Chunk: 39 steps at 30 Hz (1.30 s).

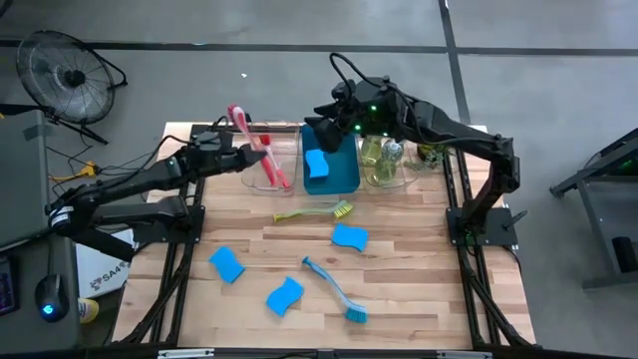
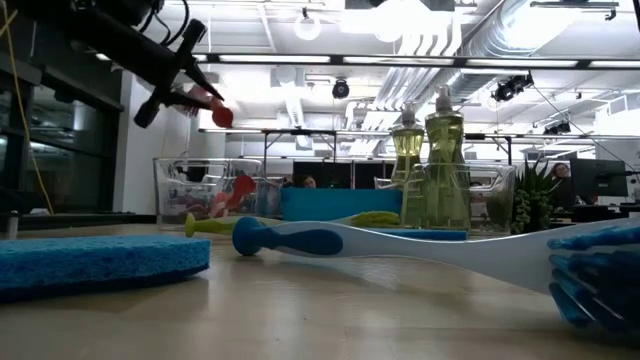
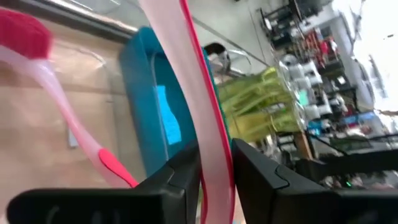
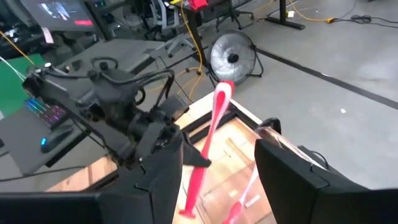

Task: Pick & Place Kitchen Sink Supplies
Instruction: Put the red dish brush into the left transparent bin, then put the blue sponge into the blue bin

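My left gripper (image 1: 259, 153) is shut on a pink dish brush (image 1: 261, 150) over the left clear tray (image 1: 284, 140); it also shows in the low view (image 2: 178, 85). A second pink brush (image 3: 59, 93) lies in that tray. My right gripper (image 1: 324, 125) is open and empty above the blue bin (image 1: 344, 179), which holds a blue sponge (image 1: 317, 163). Two pump bottles (image 2: 430, 165) stand in the right clear tray (image 1: 399, 179). A yellow-green brush (image 1: 317, 211), a teal brush (image 1: 334, 289) and three blue sponges (image 1: 349, 237) lie on the table. My left gripper pinches the pink brush's handle (image 3: 214, 162) between its two fingers, about midway along it. The fingers come from the table's left and lie across the handle. The brush is tilted and lifted, its red end (image 2: 222, 115) above the tray's rim.
A fan (image 1: 65, 75) stands on the floor beyond the table's far left corner. A small plant (image 2: 535, 195) stands to the right of the right tray. The two arms are close together over the trays and the bin; the table's near half has open wood between the loose things.
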Motion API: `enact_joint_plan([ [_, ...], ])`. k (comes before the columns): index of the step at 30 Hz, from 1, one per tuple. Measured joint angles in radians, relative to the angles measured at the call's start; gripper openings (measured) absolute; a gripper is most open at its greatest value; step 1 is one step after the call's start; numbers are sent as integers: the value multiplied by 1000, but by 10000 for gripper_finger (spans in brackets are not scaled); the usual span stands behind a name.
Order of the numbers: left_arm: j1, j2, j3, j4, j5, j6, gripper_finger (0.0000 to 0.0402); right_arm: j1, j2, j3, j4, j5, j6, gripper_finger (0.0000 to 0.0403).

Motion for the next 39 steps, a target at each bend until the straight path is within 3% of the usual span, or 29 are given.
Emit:
enact_joint_plan([
  [8, -1, 39, 0, -106, -14, -52, 88, 8, -91, 0, -88, 42, -4, 195],
  [17, 0, 90, 0, -46, -101, -202, 89, 8, -183, 0, -160, 77, -71, 195],
  [26, -45, 217, 0, 13, -150, -276, 76, 8, -213, 0, -270, 84, -148, 195],
  [32, -53, 251, 0, 59, -182, -254, 67, 8, -217, 0, -346, 84, -172, 195],
  [39, -51, 218, 0, 177, -224, -83, 67, 8, -217, 0, -431, 75, -172, 195],
])
